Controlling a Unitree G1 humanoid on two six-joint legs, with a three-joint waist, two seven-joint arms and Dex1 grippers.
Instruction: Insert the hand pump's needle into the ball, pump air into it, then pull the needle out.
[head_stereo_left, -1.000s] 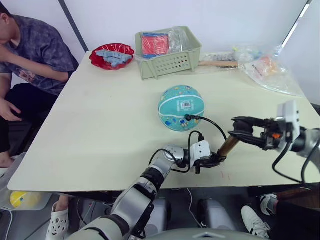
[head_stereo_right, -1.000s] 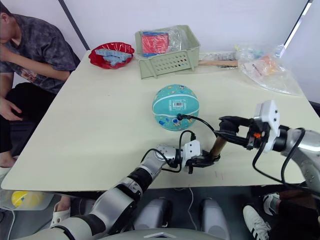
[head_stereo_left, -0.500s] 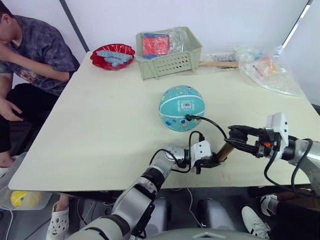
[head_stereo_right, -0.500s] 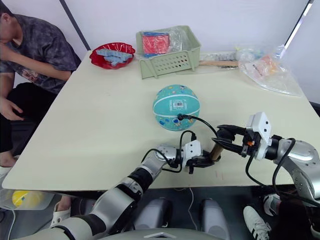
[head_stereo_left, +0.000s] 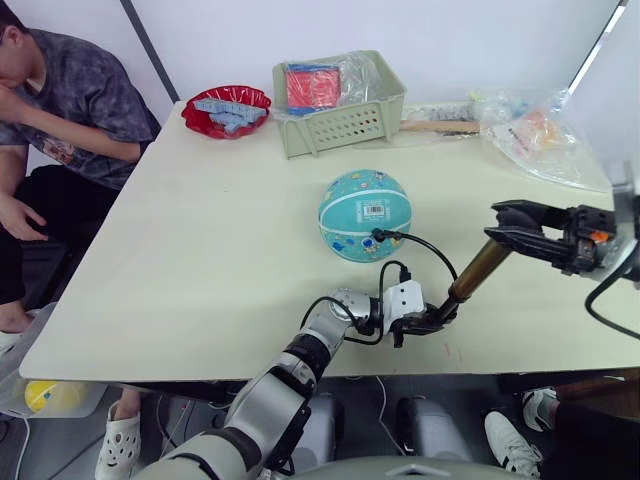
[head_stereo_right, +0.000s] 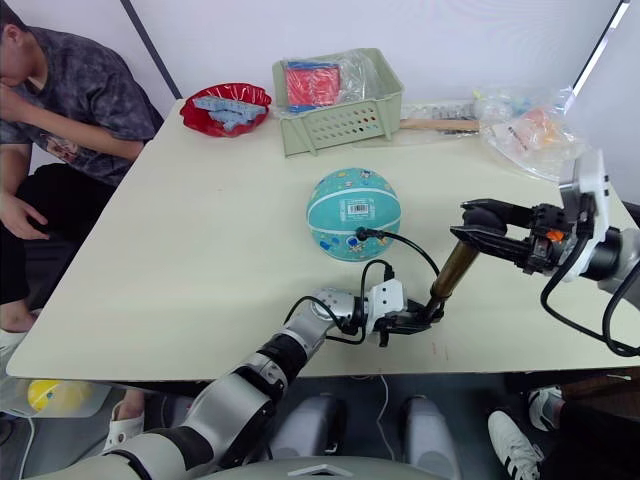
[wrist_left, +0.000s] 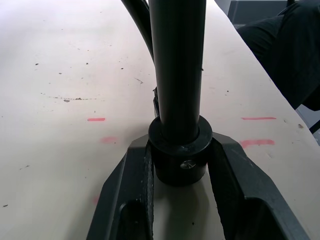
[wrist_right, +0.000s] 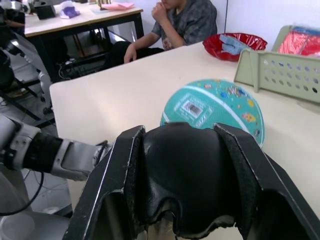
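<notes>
Now hand pump (head_stereo_left: 478, 272) slanted between left claw (head_stereo_left: 432, 322), right claw (head_stereo_left: 512, 232)

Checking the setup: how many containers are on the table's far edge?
2: a red bowl at the far left, and beside it a green basket. The plastic bags far right could hide more.

needle (head_stereo_left: 373, 236) too small to discern

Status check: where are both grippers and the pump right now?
Left gripper shut on hand pump base at table edge. Right gripper shut on pump handle, raised. Hose runs into ball; needle seated, tip hidden. Nothing in the way.
</notes>
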